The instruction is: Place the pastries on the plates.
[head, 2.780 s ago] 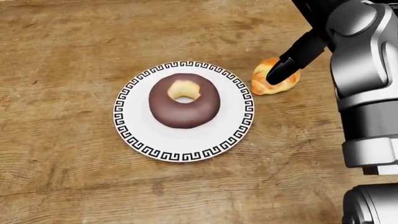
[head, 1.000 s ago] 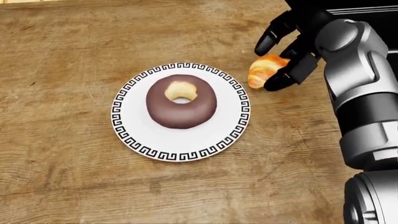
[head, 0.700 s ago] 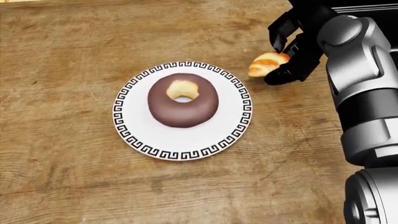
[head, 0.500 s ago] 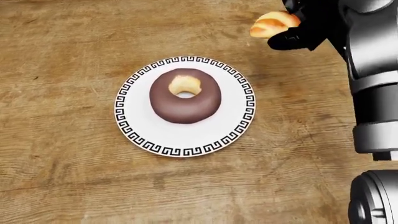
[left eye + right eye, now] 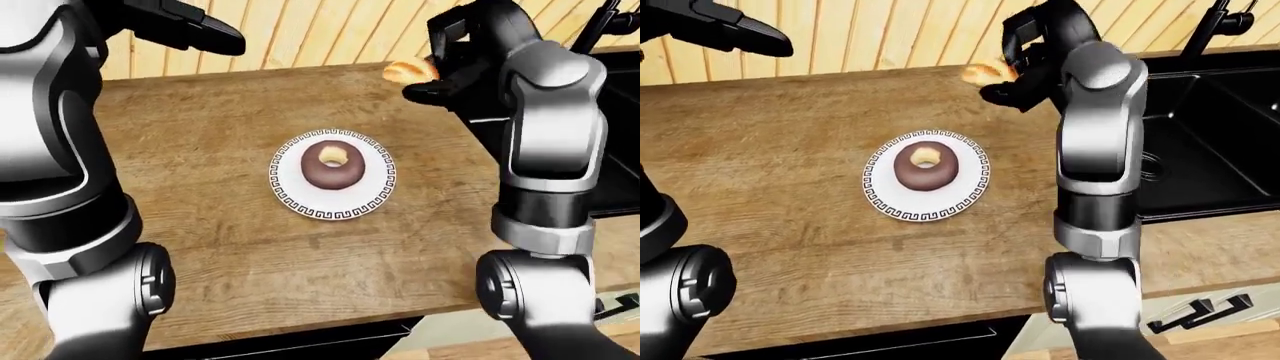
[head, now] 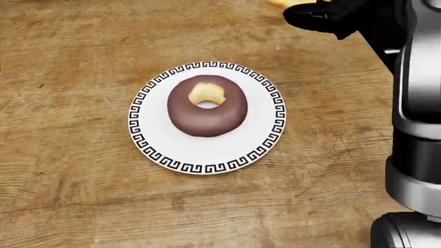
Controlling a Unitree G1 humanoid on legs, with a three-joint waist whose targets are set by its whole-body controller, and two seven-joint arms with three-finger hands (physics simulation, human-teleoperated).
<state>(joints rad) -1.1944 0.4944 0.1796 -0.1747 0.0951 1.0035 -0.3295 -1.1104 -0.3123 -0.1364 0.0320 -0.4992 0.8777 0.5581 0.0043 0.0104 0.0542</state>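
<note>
A chocolate-glazed donut (image 6: pixel 207 106) lies in the middle of a white plate (image 6: pixel 148 139) with a black key-pattern rim, on the wooden counter. My right hand (image 5: pixel 432 79) hangs above the counter, up and to the right of the plate, with its black fingers shut on a golden croissant (image 5: pixel 405 70). In the head view only a sliver of that croissant (image 6: pixel 279 2) shows at the top edge. At the top left of the left-eye view my left hand (image 5: pixel 195 28) is held high over the counter, fingers stretched out and holding nothing.
A black sink (image 5: pixel 1210 127) with a dark faucet (image 5: pixel 1225 15) is set into the counter to the right of my right arm. A wooden slat wall (image 5: pixel 300 30) runs along the counter's top edge. Only one plate is in view.
My right hand closed on the croissant beside the plate and lifted it off the counter, up and away toward the top of the head view. The donut and plate stayed put.
</note>
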